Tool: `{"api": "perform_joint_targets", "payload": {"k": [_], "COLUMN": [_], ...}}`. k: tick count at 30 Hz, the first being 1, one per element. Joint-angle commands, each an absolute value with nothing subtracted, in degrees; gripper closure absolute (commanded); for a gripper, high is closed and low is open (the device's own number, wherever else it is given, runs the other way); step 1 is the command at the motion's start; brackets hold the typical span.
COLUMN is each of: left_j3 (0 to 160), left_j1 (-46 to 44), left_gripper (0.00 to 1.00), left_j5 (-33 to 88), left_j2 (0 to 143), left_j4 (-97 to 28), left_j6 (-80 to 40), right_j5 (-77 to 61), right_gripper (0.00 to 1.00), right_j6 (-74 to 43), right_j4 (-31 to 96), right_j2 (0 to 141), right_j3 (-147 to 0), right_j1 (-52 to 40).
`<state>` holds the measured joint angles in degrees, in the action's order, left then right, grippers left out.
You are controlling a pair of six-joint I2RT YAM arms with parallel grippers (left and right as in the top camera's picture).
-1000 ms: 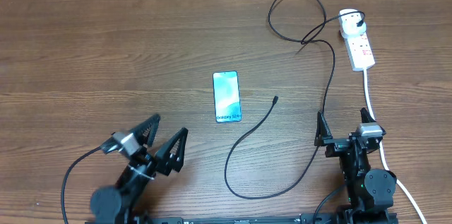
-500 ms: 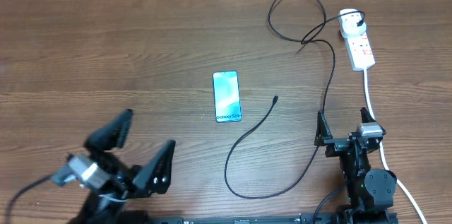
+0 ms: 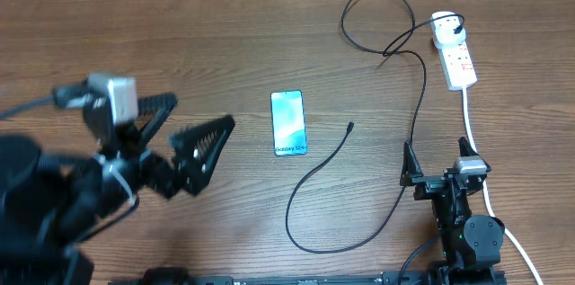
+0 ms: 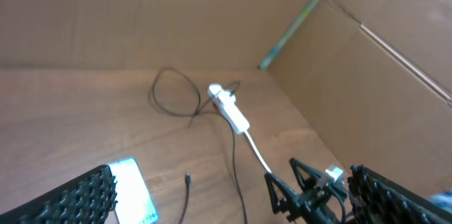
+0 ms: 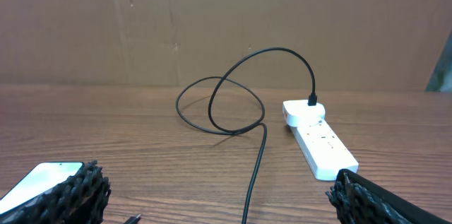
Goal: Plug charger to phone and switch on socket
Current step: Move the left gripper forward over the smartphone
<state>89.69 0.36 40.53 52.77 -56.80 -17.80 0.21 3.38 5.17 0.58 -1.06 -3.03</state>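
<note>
The phone lies flat mid-table, teal screen up; it also shows in the left wrist view and the right wrist view. The charger, a thin black cable, loops from its white plug head on the socket down to a free connector tip right of the phone. The left gripper is open and empty, raised left of the phone. The right gripper is open and empty, near the table's front right.
The socket's thick white cord runs down past the right gripper to the front edge. Cardboard walls stand behind the table and on its right side. The black cable curls in a wide bend in front of the phone.
The left arm has risen almost straight up, its open gripper now high above the table. The right arm, phone, cable and socket have not moved.
</note>
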Motion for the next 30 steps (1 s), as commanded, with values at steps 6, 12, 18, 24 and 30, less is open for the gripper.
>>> {"api": "perform_joint_targets", "payload": {"k": [6,12,18,24,30], "left_j3": [102.3,112.7,113.5,113.5,113.5], "left_j1": [-7.2,-19.8,-26.0,-26.7,-28.1], "left_gripper": [0.00,0.00,0.00,0.00,0.00], "left_j5": [23.6,4.3,6.0,11.9,7.6], "left_j2": [66.8,82.4,90.9,100.9,111.8], "left_j4": [-76.3,-90.0,-85.5,-83.2,-82.7], "left_j6": [-16.3,-21.3,-22.6,-27.9,-36.4], "right_j5": [0.3,0.3,0.3,0.3,0.3], "right_gripper": [0.00,0.00,0.00,0.00,0.00], "right_j6": [3.2,3.2,3.2,3.2,3.2], "right_j4": [4.8,4.8,4.8,4.8,4.8], "right_j2": [0.2,0.2,0.2,0.2,0.2], "right_j3": [-0.4,-0.4,-0.4,-0.4,-0.4], "right_j1": [-2.8,-2.8,-2.8,-2.8,-2.8]}}
